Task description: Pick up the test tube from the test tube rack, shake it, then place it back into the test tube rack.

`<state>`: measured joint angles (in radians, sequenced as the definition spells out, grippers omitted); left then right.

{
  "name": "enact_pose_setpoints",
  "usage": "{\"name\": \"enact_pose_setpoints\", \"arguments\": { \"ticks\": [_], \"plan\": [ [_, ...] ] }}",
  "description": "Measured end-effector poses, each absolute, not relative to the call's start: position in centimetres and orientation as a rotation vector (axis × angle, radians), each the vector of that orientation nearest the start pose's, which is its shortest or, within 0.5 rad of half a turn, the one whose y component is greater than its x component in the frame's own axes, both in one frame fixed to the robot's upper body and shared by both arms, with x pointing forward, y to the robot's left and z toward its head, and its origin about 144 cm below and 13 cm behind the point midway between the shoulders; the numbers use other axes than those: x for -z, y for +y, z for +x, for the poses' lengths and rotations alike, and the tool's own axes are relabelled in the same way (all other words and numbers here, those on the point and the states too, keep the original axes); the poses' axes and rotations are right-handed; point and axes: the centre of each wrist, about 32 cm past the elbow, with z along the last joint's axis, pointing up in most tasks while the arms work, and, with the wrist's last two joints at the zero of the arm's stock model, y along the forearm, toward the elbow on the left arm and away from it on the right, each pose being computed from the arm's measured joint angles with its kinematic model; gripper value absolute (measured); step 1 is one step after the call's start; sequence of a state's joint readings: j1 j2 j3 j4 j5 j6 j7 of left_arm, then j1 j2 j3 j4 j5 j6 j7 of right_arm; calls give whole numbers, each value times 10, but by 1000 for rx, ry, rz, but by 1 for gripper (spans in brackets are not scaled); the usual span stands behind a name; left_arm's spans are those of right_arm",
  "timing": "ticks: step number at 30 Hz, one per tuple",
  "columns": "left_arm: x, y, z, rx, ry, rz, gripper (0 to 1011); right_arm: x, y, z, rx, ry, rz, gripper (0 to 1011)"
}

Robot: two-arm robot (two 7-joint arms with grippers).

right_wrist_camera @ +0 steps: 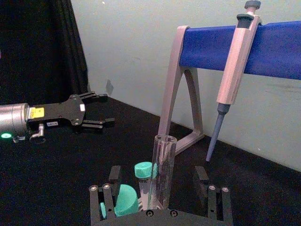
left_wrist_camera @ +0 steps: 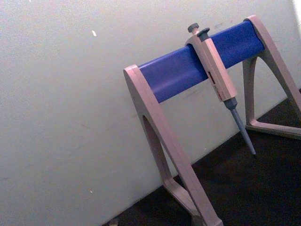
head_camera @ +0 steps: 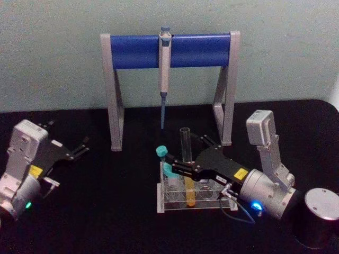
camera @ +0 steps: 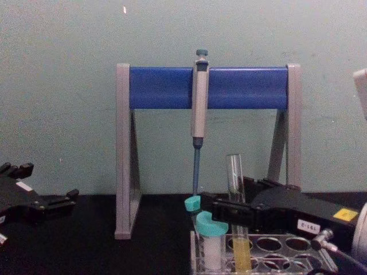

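Observation:
The test tube [head_camera: 185,136] stands upright in the test tube rack [head_camera: 161,205] on the black table, clear glass with yellow-orange liquid at its bottom. My right gripper [head_camera: 185,152] reaches in from the right and is open, one finger on each side of the tube's middle. The right wrist view shows the test tube [right_wrist_camera: 162,165] centred between the fingers [right_wrist_camera: 114,175] with gaps on both sides. In the chest view the test tube [camera: 234,172] rises above the right gripper [camera: 226,197] and the rack [camera: 281,247]. My left gripper [head_camera: 85,145] rests open at the table's left.
Two teal-capped white tubes [head_camera: 162,152] sit in the rack just left of the test tube. Behind stands a grey stand with a blue crossbar [head_camera: 196,50] holding a pipette [head_camera: 164,74]. A metal cylinder [head_camera: 320,217] stands at the front right.

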<state>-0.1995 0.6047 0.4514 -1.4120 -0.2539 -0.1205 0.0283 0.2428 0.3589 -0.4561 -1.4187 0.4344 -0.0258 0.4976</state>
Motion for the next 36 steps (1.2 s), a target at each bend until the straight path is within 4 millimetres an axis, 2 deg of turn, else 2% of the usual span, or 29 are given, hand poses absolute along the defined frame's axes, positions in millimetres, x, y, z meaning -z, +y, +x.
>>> {"name": "enact_pose_setpoints", "arguments": {
  "ticks": [5,8,14,15,18,19,21,26,28,36],
  "plan": [
    [-1140,310,489,-1248,-285,304,1001,-1147,-216,503,710,42,-25,926],
    [-1140,310,489,-1248,-285,304,1001,-1147,-216,503,710,42,-24,849],
    [-1140,310,489,-1248,-285,304,1001,-1147,-216,503,710,41,-24,662],
    [-1140,310,489,-1248,-285,305,1001,-1147,-216,503,710,41,-24,602],
    [-1140,310,489,-1248,-285,304,1001,-1147,-216,503,710,41,-24,544],
    [-1140,310,489,-1248,-285,304,1001,-1147,-216,503,710,41,-24,478],
    [-1140,310,489,-1248,-285,304,1002,-1147,-216,503,710,41,-24,442],
    [-1140,310,489,-1248,-285,305,1001,-1147,-216,503,710,40,-24,259],
    [-1140,310,489,-1248,-285,304,1001,-1147,-216,503,710,40,-23,232],
    [-1140,310,489,-1248,-285,304,1001,-1147,-216,503,710,40,-23,232]
  ]
}}
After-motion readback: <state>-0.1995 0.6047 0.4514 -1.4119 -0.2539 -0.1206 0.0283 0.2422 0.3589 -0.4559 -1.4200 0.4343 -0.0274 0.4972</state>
